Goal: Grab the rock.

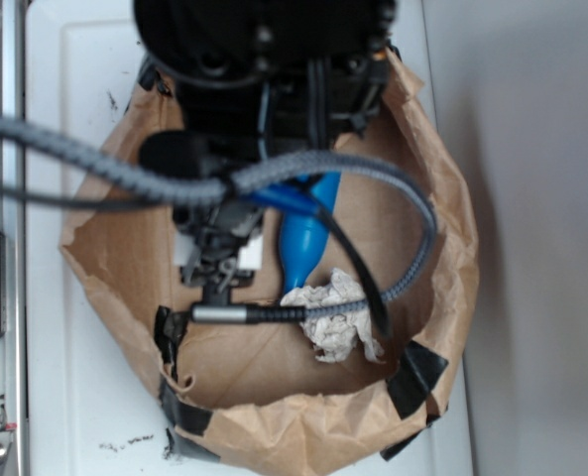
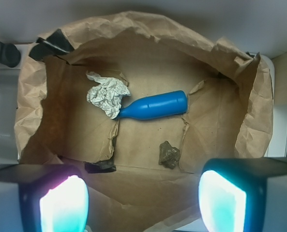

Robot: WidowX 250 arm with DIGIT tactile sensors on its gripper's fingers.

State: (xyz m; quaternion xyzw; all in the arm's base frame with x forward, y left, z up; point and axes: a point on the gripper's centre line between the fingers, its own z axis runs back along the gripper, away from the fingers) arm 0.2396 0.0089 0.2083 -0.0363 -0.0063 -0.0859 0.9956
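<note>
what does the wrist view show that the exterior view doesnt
Only the wrist view shows the rock, lying on the bag floor just below the blue bottle, and the gripper with its jaws apart and nothing between them. Only the exterior view shows the arm and its cables hanging over the bag, which hide the rock. Both show the paper bag, the bottle and the crumpled paper wad at the bottle's neck.

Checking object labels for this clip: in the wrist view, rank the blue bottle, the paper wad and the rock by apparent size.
Largest to smallest:
1. blue bottle, the longest
2. crumpled paper wad, shorter but bulkier, so nearly comparable
3. rock, clearly smallest, though it lies nearest the camera
</note>
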